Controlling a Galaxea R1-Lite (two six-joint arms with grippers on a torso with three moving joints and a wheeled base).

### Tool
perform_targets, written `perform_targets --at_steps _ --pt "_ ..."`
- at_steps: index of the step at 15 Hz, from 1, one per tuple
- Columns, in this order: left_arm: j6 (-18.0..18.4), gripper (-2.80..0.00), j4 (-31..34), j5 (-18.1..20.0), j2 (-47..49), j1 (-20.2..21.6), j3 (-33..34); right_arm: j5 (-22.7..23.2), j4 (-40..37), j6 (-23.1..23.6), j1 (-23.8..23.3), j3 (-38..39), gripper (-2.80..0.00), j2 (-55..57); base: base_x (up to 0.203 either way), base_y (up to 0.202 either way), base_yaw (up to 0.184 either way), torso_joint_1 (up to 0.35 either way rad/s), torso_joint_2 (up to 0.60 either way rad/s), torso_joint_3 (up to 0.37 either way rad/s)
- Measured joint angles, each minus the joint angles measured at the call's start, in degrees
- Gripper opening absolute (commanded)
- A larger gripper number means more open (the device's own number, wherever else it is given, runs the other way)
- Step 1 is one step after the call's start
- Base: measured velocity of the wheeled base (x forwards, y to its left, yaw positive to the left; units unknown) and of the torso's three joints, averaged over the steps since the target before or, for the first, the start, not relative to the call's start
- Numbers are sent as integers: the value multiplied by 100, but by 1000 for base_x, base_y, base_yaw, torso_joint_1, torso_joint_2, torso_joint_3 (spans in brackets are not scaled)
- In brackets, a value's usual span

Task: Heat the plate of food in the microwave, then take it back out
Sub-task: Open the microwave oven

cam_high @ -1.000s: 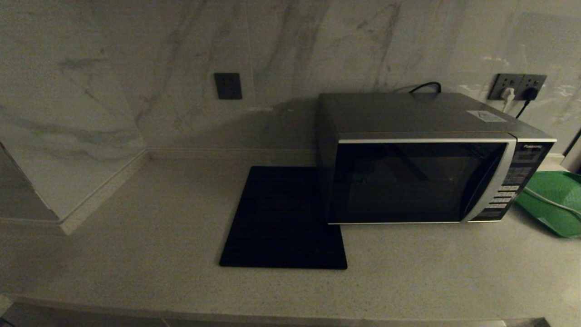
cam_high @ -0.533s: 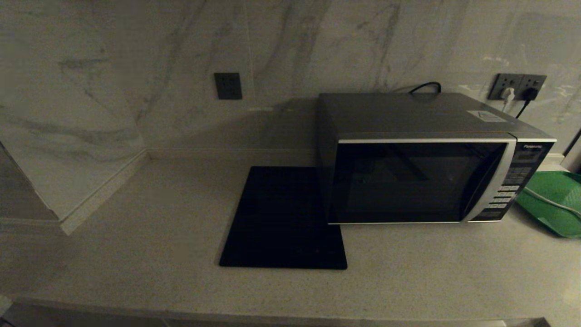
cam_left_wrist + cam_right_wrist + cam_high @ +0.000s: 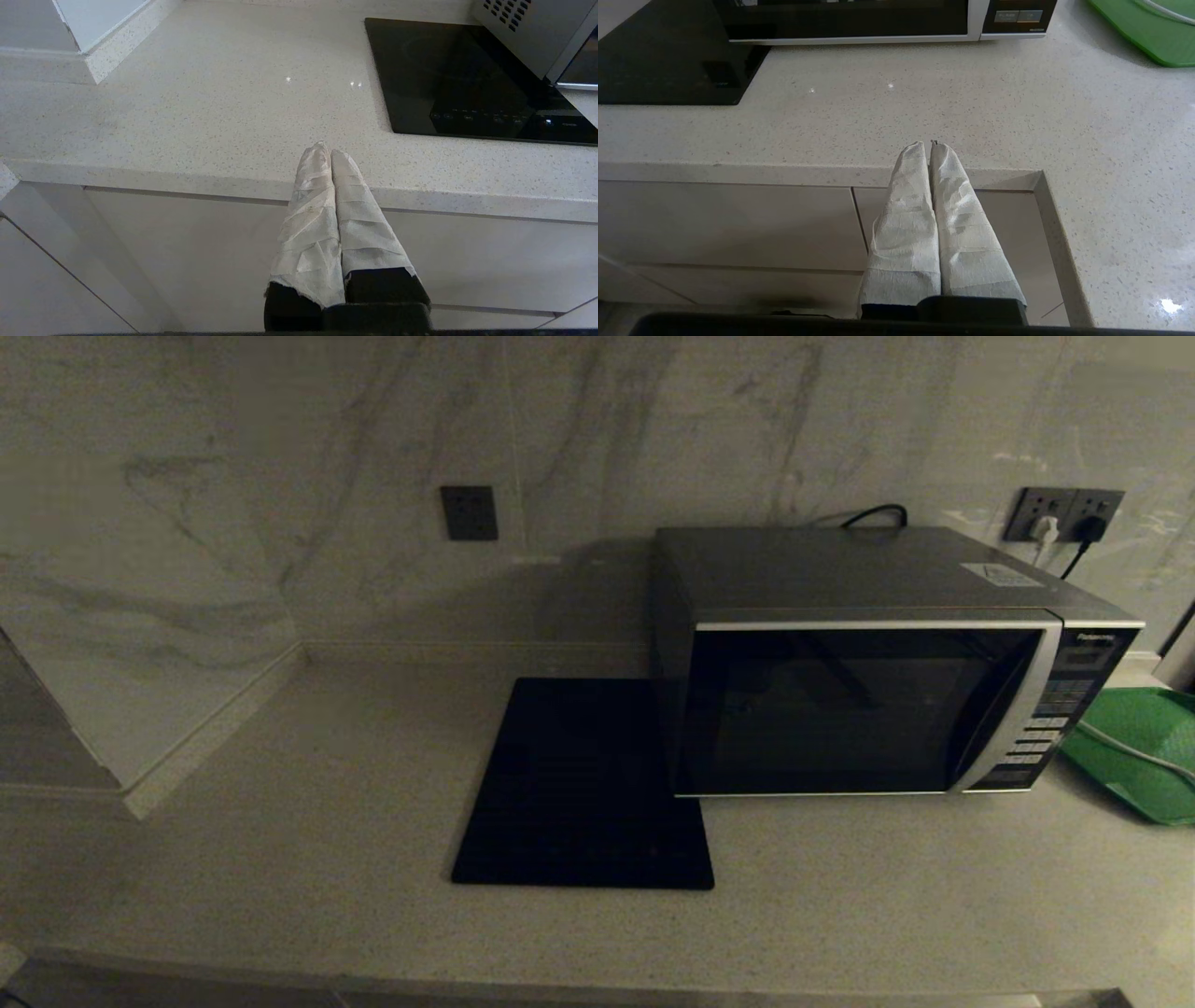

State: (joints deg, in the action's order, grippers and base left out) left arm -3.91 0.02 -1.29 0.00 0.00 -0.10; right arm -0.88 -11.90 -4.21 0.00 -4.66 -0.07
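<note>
Now we see the microwave [image 3: 868,700] shut on the table [image 3: 280,859]; no plate shows. Both claws, left [image 3: 327,151] and right [image 3: 927,147], are pressed closed and empty, low before the table edge. The right one is nearer the microwave, which lies ahead.

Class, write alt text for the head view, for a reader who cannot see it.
A silver-grey microwave with its dark glass door closed stands on a pale speckled counter, against a marble wall. A flat black cooktop lies beside it on the robot's left, a green tray on its right; no plate or gripper is in view.
</note>
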Motion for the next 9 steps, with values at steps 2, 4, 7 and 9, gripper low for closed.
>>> perform_targets --at_steps 2,4,7,9 --pt "0 -280 -2 0 0 0 0 0 -2 0 0 0 -280 0 0 0 0 0 0 0" --pt "-2 -280 -2 0 0 0 0 -1 0 0 0 0 -280 0 0 0 0 0 0 0" --pt "0 -280 -2 0 0 0 0 -2 15 -1 0 6 -280 0 0 0 0 0 0 0" --pt "1 -280 -2 0 0 0 0 0 40 0 0 15 -280 0 0 0 0 0 0 0"
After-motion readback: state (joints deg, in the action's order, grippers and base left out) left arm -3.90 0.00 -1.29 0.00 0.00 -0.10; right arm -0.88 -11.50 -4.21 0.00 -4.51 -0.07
